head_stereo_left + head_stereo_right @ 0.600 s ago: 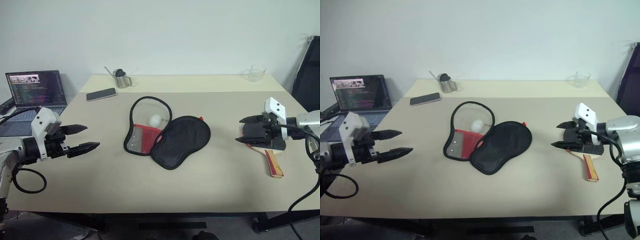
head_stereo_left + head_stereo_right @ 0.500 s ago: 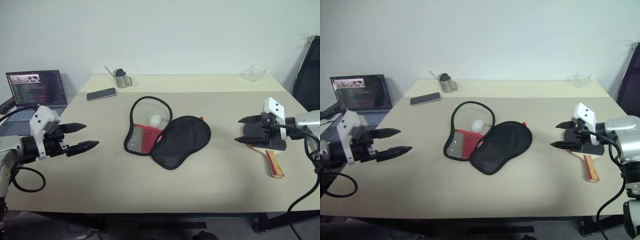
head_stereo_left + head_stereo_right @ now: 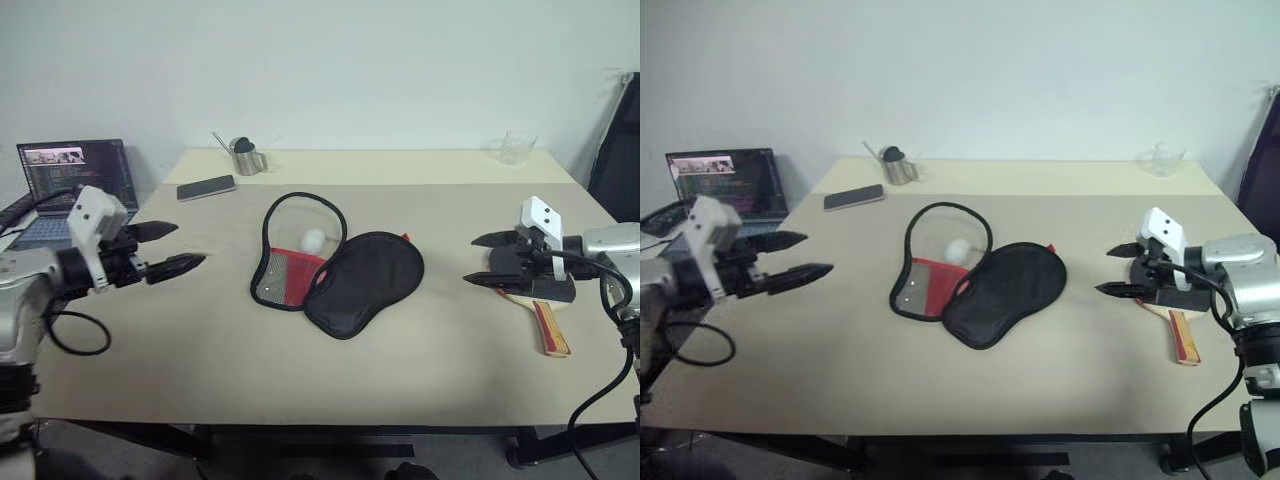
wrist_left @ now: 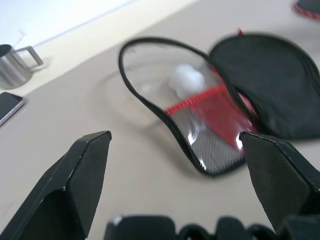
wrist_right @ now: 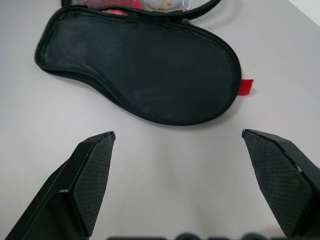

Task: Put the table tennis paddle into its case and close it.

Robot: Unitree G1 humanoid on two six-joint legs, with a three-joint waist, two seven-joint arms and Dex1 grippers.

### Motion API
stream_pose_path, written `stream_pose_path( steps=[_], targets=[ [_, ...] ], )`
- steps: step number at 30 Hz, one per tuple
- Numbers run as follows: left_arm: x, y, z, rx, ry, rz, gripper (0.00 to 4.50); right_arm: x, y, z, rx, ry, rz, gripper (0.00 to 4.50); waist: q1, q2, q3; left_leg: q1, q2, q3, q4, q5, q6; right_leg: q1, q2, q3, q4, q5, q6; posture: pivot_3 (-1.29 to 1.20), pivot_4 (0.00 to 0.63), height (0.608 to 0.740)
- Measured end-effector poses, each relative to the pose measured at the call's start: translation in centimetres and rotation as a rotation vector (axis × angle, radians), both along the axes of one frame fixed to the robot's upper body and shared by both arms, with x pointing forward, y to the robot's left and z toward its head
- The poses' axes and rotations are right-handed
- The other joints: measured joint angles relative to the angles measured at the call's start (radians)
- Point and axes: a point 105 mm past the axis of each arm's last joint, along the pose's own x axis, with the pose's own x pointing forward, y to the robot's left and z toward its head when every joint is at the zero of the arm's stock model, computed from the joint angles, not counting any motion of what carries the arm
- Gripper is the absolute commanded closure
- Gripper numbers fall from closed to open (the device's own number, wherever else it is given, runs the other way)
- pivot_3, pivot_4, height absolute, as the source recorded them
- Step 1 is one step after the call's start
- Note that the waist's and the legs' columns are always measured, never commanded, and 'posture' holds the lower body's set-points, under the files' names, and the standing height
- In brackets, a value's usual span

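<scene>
Table tennis paddle (image 3: 543,318) lies under the open right end effector (image 3: 482,259).

Matt cloth case (image 3: 362,283), shiny metal cup (image 3: 243,157)

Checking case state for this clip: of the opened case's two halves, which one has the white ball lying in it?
The clear-windowed half with red mesh, lying toward the robot's left, holds the white ball. The plain black fabric half beside it shows nothing on it.

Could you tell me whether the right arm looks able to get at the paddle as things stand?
Probably yes. The right gripper is open and empty, right over the paddle, whose handle pokes out bare toward the table edge. Nothing else lies near it.
</scene>
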Motion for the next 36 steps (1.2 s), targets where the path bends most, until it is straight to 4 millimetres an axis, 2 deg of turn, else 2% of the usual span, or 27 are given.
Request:
stream_pose_path(
  steps=[3, 6, 11, 16, 19, 27, 30, 32, 34, 36],
  targets=[
    [1.4, -1.5, -2.8, -0.053, 0.085, -0.030, 0.00, 0.0, -0.5, 0.1, -0.009, -0.006, -0.020, 0.02, -0.001, 0.000, 0.000, -0.001, 0.000, 0.000, 0.000, 0.000, 0.000, -0.001, 0.000, 0.000, 0.000, 0.000, 0.000, 0.00, 0.150, 0.740],
    [3.6, -2.8, -4.9, -0.122, 0.156, -0.007, 0.00, -0.1, -0.8, 0.5, -0.018, -0.020, -0.041, 0.02, 0.001, -0.001, 0.000, -0.001, 0.000, 0.000, 0.001, 0.000, 0.000, -0.001, 0.000, 0.000, 0.001, 0.000, 0.000, 0.00, 0.150, 0.740],
    [6.7, -4.3, -6.3, -0.175, 0.215, 0.073, 0.00, -0.4, -1.5, 0.6, -0.049, -0.026, -0.073, 0.02, 0.000, -0.001, 0.000, -0.002, -0.001, 0.000, 0.002, 0.000, 0.000, -0.001, 0.000, 0.000, 0.000, 0.000, 0.000, 0.00, 0.150, 0.740],
    [7.5, -5.0, -8.8, -0.189, 0.293, 0.137, 0.00, -1.0, -2.7, 0.3, -0.068, -0.008, -0.117, 0.02, -0.006, -0.001, 0.000, -0.002, 0.000, 0.001, 0.002, 0.000, 0.000, -0.002, 0.000, 0.001, 0.001, 0.000, 0.000, 0.00, 0.150, 0.740],
    [7.8, -6.0, -10.2, -0.203, 0.327, 0.153, 0.00, -1.2, -2.7, 0.7, -0.060, -0.021, -0.122, 0.02, -0.004, -0.001, 0.000, -0.002, 0.000, 0.001, 0.002, 0.000, 0.000, -0.002, 0.000, 0.001, 0.002, 0.000, 0.001, 0.00, 0.150, 0.740],
    [8.1, -8.9, -11.2, -0.236, 0.338, 0.110, 0.00, -1.3, -2.5, 0.9, -0.057, -0.027, -0.117, 0.02, -0.001, -0.002, -0.001, -0.002, -0.001, 0.001, 0.002, 0.000, 0.000, -0.002, 0.000, 0.001, 0.001, 0.001, 0.001, 0.00, 0.150, 0.740],
    [8.1, -9.4, -11.4, -0.245, 0.336, 0.113, 0.63, -1.3, -2.5, 1.0, -0.056, -0.029, -0.121, 0.00, 0.000, -0.002, -0.001, -0.002, -0.001, 0.001, 0.002, 0.000, 0.000, -0.002, 0.000, 0.001, 0.001, 0.001, 0.001, 0.00, 0.150, 0.740],
    [7.9, -9.4, -11.4, -0.259, 0.337, 0.117, 1.29, -1.2, -2.5, 1.0, -0.056, -0.032, -0.127, 0.00, 0.000, -0.002, -0.001, -0.002, -0.001, 0.001, 0.002, 0.000, 0.000, -0.002, 0.000, 0.001, 0.001, 0.001, 0.001, 0.00, 0.150, 0.740],
    [7.6, -9.3, -11.5, -0.267, 0.337, 0.126, 2.15, -1.2, -2.6, 1.1, -0.056, -0.034, -0.129, 0.00, -0.001, -0.002, -0.001, -0.002, 0.000, 0.001, 0.002, 0.000, 0.000, -0.002, 0.000, 0.001, 0.001, 0.001, 0.001, 0.00, 0.150, 0.740],
    [7.3, -9.2, -11.5, -0.276, 0.334, 0.140, 2.76, -1.2, -2.5, 1.1, -0.055, -0.035, -0.129, 0.00, 0.000, -0.002, -0.001, -0.002, 0.000, 0.001, 0.002, 0.000, 0.000, -0.002, 0.000, 0.001, 0.001, 0.001, 0.001, 0.00, 0.150, 0.740]
  ],
)
